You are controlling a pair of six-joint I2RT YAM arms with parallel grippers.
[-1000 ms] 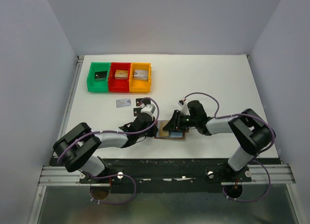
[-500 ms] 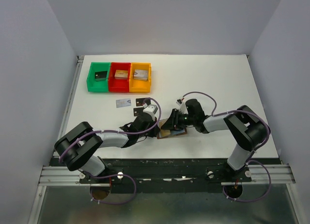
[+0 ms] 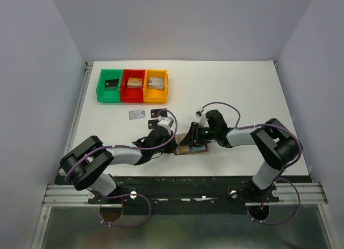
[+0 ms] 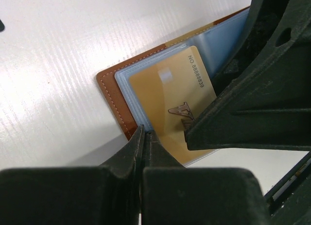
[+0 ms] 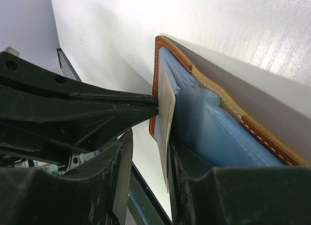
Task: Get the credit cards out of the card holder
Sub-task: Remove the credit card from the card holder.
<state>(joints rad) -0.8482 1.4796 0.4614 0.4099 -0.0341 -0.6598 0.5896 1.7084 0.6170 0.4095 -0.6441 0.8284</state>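
White bench (image 3: 242, 87): left tool (image 4: 142, 131), fingers together, presses the wallet (image 4: 111, 96) edge. Right tool (image 5: 149, 148) straddles the gold card (image 4: 160, 89), jaws apart; it should close squarely, then pull straight out.

From above, the wallet (image 3: 201, 150) lies mostly under the left tool (image 3: 174, 146) and right tool (image 3: 185, 142), and a black card (image 3: 156, 112) on the bench (image 3: 242, 87) is partly covered by the left wrist. In the left wrist view the right tool hides the lower right corner of the gold card (image 4: 165, 89), most of its emblem and the wallet's far half. Whether the right tool's fingers (image 5: 194, 186) press the card edge-on between them cannot be told, nor how many cards sit in the blue sleeves (image 5: 218, 128).
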